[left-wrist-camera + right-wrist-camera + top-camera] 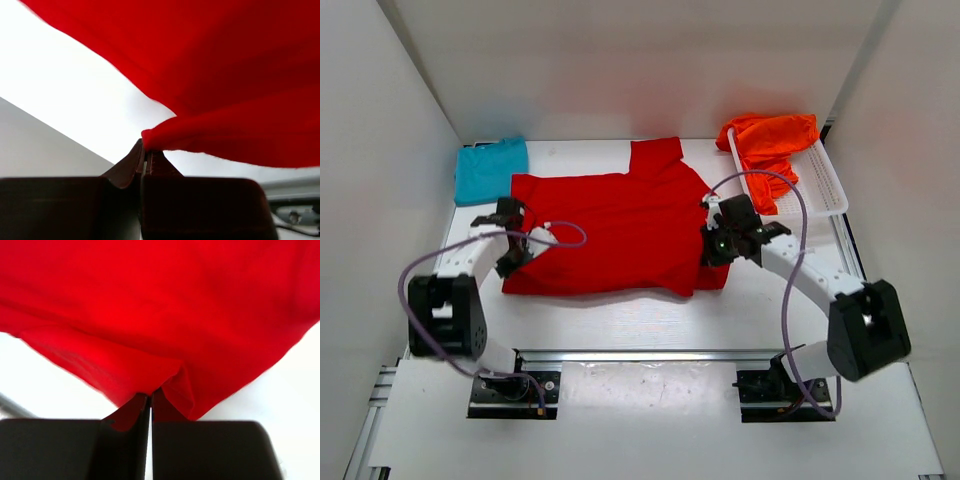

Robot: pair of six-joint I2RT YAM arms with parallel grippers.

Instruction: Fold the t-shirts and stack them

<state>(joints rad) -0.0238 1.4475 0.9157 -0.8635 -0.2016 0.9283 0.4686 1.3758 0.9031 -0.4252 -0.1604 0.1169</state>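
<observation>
**Red shirt pinched at both sides, no stack yet**

The left gripper is closed on a small pinch of the red t-shirt, which spreads out ahead of its fingertips. The right gripper is closed too, on the opposite edge of the same shirt. The teal t-shirt lies beyond the left gripper and is perhaps already folded; it is too small to tell. The orange t-shirt waits crumpled in the basket, beyond the right gripper.
</observation>
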